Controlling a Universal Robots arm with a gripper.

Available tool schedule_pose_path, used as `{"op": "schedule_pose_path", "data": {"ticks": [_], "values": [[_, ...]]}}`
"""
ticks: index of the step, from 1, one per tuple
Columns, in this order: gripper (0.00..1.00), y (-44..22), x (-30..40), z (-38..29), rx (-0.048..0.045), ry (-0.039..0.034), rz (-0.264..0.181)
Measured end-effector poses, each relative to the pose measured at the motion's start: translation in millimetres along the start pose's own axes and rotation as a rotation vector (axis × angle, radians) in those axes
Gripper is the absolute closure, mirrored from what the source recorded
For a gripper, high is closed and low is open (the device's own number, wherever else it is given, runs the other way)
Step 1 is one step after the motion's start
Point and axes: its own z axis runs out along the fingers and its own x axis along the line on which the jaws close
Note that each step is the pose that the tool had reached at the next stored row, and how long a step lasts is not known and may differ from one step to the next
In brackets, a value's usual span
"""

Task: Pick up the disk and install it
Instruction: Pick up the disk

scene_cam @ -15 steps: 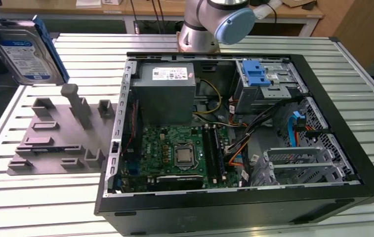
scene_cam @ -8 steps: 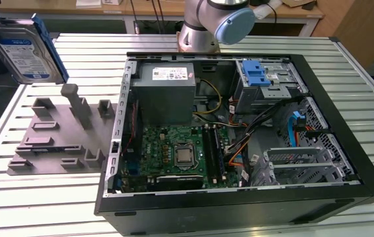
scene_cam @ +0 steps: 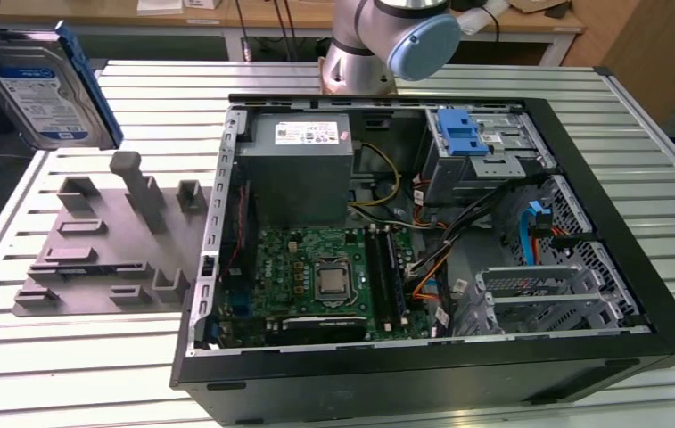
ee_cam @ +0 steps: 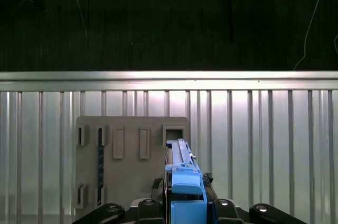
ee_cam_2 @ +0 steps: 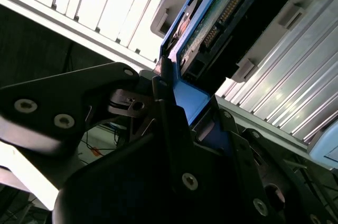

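Above slatted metal table (scene_cam: 76,357), hand (ee_cam_2: 193,110) seemingly clamps the disk (scene_cam: 45,85), held upright by its edge.

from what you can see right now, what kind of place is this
Probably a robotics lab or workshop bench: an open computer case lies on a slatted metal table, a grey fixture plate sits beside it, and the gripper holds the disk up in the air.

Wooden bench (scene_cam: 277,18) stands behind slatted metal table (scene_cam: 76,374).
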Motion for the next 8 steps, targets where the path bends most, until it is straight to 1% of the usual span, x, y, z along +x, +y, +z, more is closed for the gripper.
{"op": "schedule_pose_path", "data": {"ticks": [8], "values": [[0.63,0.1,-0.2,-7.2,0.0000,0.0000,0.000]]}}
